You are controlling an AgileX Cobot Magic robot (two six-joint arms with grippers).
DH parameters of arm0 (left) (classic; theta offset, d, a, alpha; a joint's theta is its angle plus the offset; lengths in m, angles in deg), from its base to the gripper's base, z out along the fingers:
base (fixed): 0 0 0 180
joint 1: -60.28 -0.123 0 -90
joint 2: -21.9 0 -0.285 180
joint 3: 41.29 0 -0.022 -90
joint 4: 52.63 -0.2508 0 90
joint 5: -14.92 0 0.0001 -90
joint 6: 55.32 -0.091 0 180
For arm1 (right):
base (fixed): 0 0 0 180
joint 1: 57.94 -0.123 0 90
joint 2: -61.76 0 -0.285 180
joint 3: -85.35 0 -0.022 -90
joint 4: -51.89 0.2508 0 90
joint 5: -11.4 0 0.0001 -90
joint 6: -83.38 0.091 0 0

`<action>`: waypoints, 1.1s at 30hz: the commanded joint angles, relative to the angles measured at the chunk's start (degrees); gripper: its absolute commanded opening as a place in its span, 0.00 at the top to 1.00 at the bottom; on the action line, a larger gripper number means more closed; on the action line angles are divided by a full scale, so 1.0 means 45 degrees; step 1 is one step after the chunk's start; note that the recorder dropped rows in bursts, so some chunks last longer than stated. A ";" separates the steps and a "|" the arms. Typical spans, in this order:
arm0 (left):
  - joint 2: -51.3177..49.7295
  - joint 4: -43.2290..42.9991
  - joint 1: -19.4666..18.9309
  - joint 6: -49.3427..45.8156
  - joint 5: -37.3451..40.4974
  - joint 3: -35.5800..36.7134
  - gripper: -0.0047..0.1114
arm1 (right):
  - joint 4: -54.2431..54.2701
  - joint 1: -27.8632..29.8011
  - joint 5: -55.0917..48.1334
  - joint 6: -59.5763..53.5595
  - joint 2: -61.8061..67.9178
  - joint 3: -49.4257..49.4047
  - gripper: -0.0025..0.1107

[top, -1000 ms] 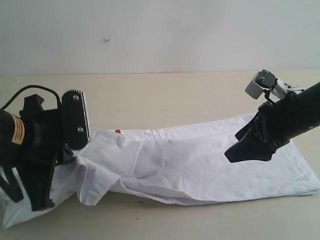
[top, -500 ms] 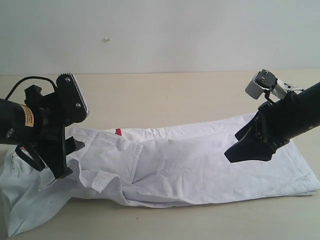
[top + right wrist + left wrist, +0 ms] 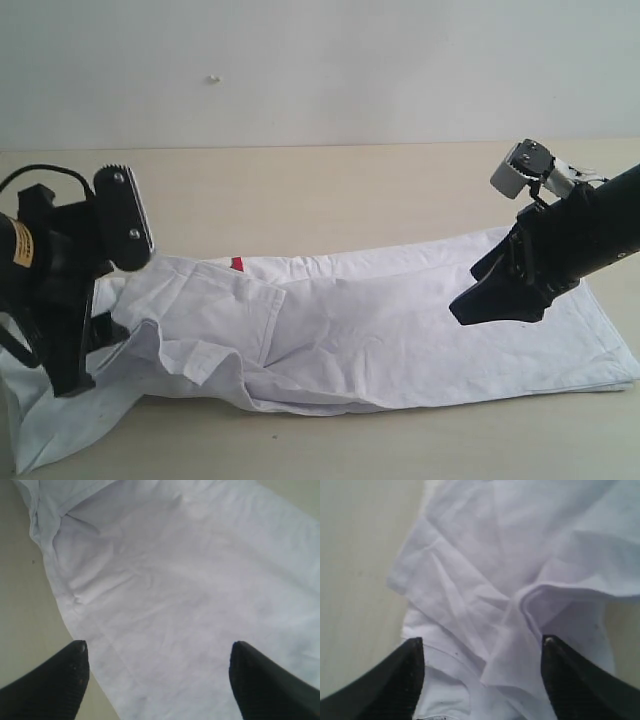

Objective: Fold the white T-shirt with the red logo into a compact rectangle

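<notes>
Nothing legible: the yellow label [image 3: 19, 246] on the left arm [image 3: 62, 285] is too blurred, and the logo [image 3: 236, 264] shows just a red sliver on the T-shirt [image 3: 400, 320], letters hidden.

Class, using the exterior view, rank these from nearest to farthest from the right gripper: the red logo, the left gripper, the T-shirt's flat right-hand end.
Measured from the right gripper:
1. The white T-shirt, flat right end, right next to the gripper.
2. The red logo, a small patch showing left of middle.
3. The left gripper, far left, at the crumpled end.
</notes>
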 commanded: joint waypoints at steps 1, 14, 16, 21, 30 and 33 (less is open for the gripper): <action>0.0101 0.0156 0.0876 -0.0760 0.0292 0.0232 0.38 | 0.0111 0.0043 -0.0013 -0.0145 -0.0001 0.0073 0.32; -0.0774 -0.0352 0.1328 -0.2953 -0.1165 0.0415 0.38 | 0.0357 0.0043 -0.0023 -0.0177 -0.0001 0.0073 0.32; -0.1082 -0.0352 0.1328 -0.3135 -0.1604 0.0415 0.40 | 0.0357 0.0043 -0.0023 -0.0177 -0.0001 0.0073 0.32; -0.1455 -0.0352 0.1328 -0.3164 -0.2446 0.0415 0.93 | 0.0357 0.0043 0.0024 -0.0263 -0.0001 0.0073 0.32; -0.1759 -0.0328 0.0458 -0.2982 -0.3406 -0.0935 0.96 | 0.0357 0.0043 0.0082 -0.0259 -0.0001 0.0073 0.32; -0.2315 -0.0328 -0.0021 -0.2982 -0.3542 -0.1181 0.96 | 0.0357 0.0043 0.0058 -0.0259 -0.0001 0.0073 0.32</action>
